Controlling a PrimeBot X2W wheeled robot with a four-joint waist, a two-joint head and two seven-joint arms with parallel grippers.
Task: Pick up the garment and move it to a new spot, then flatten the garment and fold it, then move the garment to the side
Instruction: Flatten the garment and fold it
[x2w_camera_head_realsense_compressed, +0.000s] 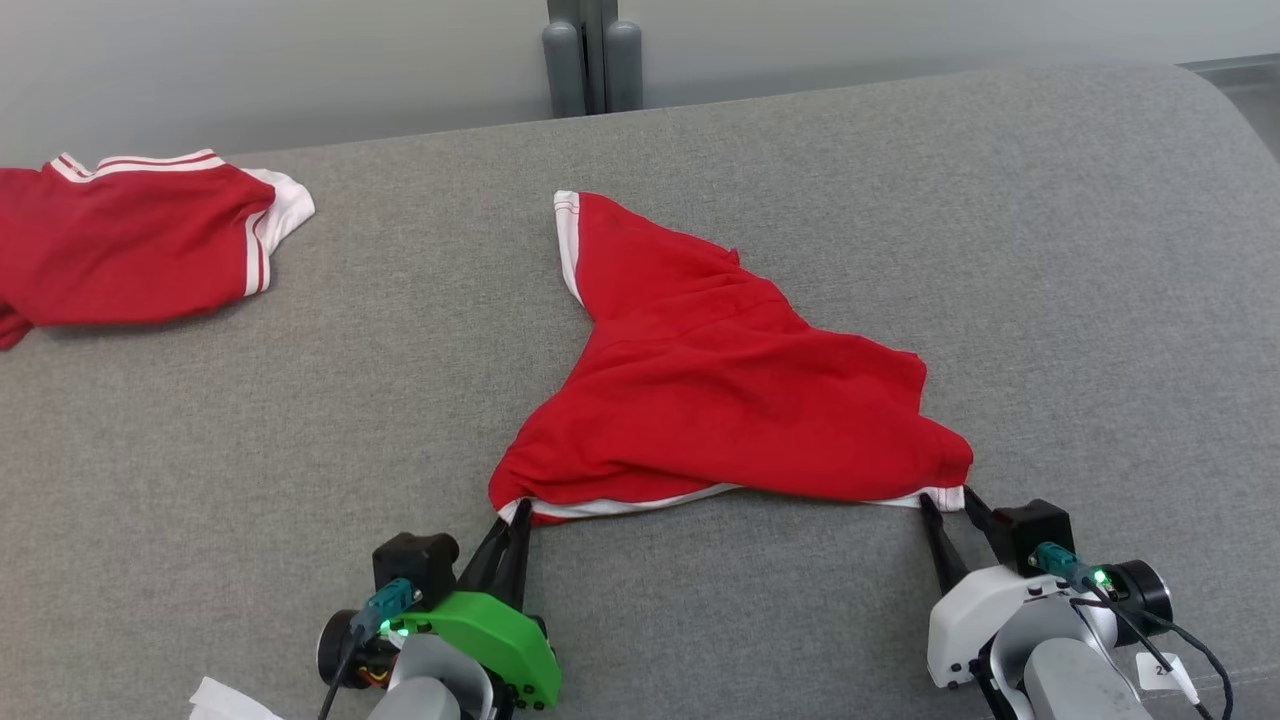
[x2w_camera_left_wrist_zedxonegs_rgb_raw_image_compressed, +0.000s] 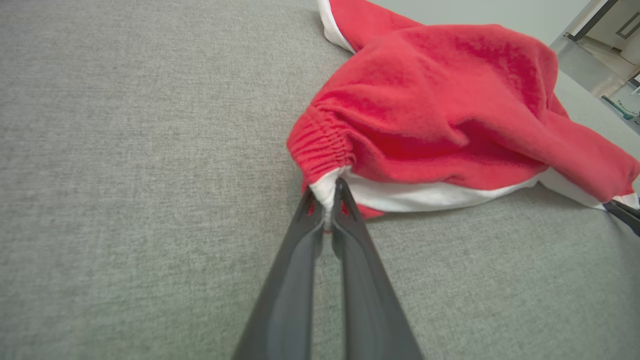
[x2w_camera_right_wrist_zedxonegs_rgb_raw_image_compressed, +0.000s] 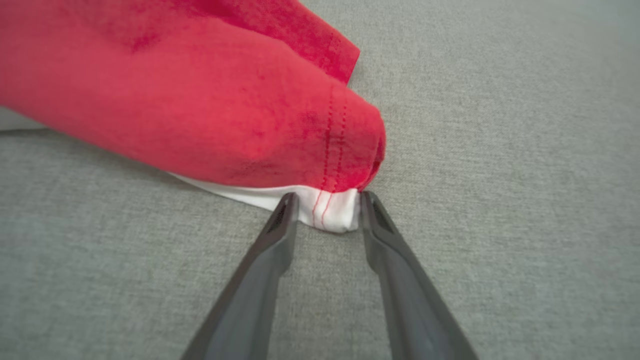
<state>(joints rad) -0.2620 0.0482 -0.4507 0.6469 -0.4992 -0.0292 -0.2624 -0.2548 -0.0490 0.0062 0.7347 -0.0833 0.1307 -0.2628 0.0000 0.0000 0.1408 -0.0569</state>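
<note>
I see my left gripper (x2w_camera_left_wrist_zedxonegs_rgb_raw_image_compressed: 326, 200) clamped on the garment's (x2w_camera_head_realsense_compressed: 720, 400) near hem corner, and my right gripper (x2w_camera_right_wrist_zedxonegs_rgb_raw_image_compressed: 327, 200) with jaws apart around the other corner; bare cushion (x2w_camera_head_realsense_compressed: 1050, 250) on both sides.

Grey fabric surface (x2w_camera_head_realsense_compressed: 900, 250); crumpled red garment (x2w_camera_head_realsense_compressed: 720, 390) at its middle; second red garment (x2w_camera_head_realsense_compressed: 130, 240) far left

Red-white top (x2w_camera_head_realsense_compressed: 130, 240) far left on grey surface (x2w_camera_head_realsense_compressed: 900, 200).
</note>
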